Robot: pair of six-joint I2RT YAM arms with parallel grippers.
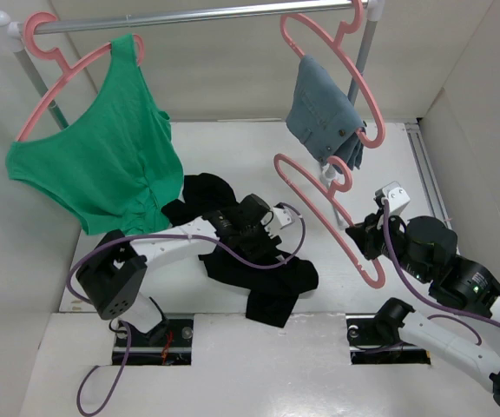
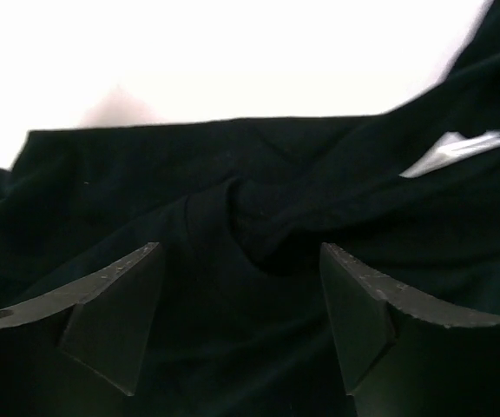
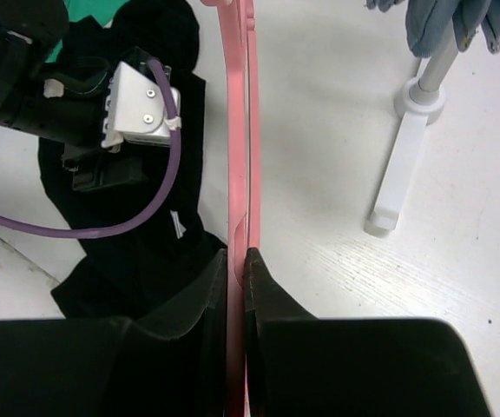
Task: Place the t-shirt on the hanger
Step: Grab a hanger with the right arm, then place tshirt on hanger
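The black t-shirt lies crumpled on the white table. My left gripper hangs low over it, open, its fingers straddling a fold of the cloth without pinching it. In the left wrist view the gripper has dark cloth below and a white neck label at the right. The pink hanger is held above the table to the right of the shirt, hook towards the back. My right gripper is shut on the hanger's thin bar, and in the right wrist view the gripper pinches it from both sides.
A metal rail spans the back. A green tank top hangs on a pink hanger at its left, a blue-grey garment on another at its right. The rack's white foot stands right of the held hanger. White walls enclose the table.
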